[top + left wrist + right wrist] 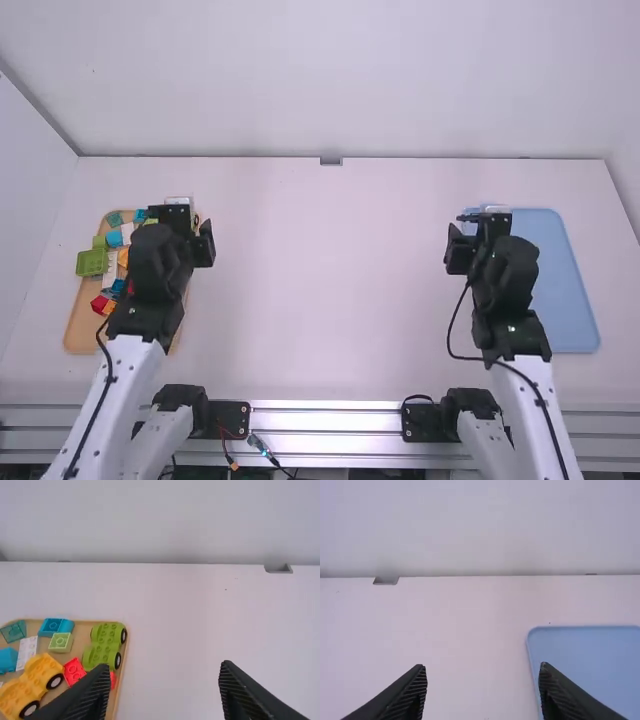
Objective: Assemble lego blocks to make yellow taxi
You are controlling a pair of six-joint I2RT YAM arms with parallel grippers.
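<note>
Left gripper [190, 222] hangs near the wooden tray [78, 325], right gripper [476, 230] near the blue tray [572, 300], in the high view; left wrist view: fingers [92, 700] wide apart, gripping nothing; yellow wheeled piece [39, 674] on the wooden tray, beside a red block [74, 671]; right wrist view: fingers [410, 695] wide apart, empty.

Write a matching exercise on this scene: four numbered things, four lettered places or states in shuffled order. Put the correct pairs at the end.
1. Blue tray
2. Tan tray
3. Yellow wheeled block
4. Left pincer

A. Beside a red block
B. Open, with nothing between its fingers
C. On the right arm's side
D. Holds the green wheeled block

Pairs: 1-C, 2-D, 3-A, 4-B
</note>
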